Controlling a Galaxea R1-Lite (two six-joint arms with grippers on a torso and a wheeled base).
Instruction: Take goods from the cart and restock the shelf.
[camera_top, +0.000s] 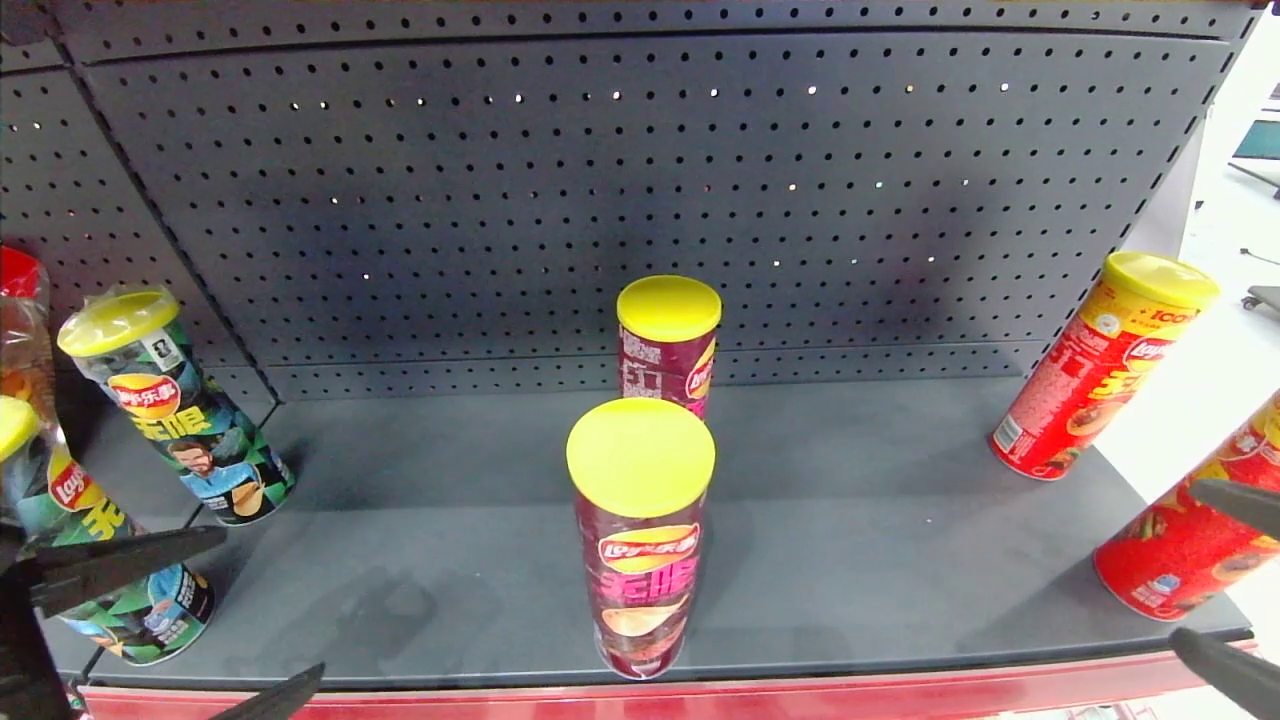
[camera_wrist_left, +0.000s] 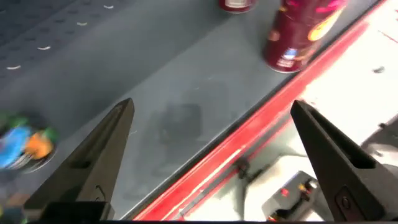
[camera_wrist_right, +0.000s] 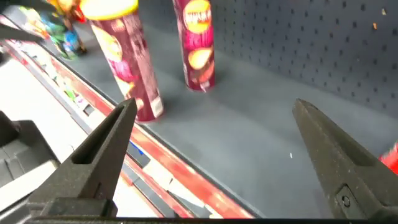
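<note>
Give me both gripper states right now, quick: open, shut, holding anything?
Left gripper: open, holding nothing.
Right gripper: open, holding nothing.

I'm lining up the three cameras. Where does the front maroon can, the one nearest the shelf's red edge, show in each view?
Head view: the front maroon can stands mid-shelf, just behind the red edge.
Left wrist view: it stands next to the red edge, with the back can beyond it.
Right wrist view: it is the nearer of two maroon cans, beside the red edge.
Shared landmark: the red edge.
</note>
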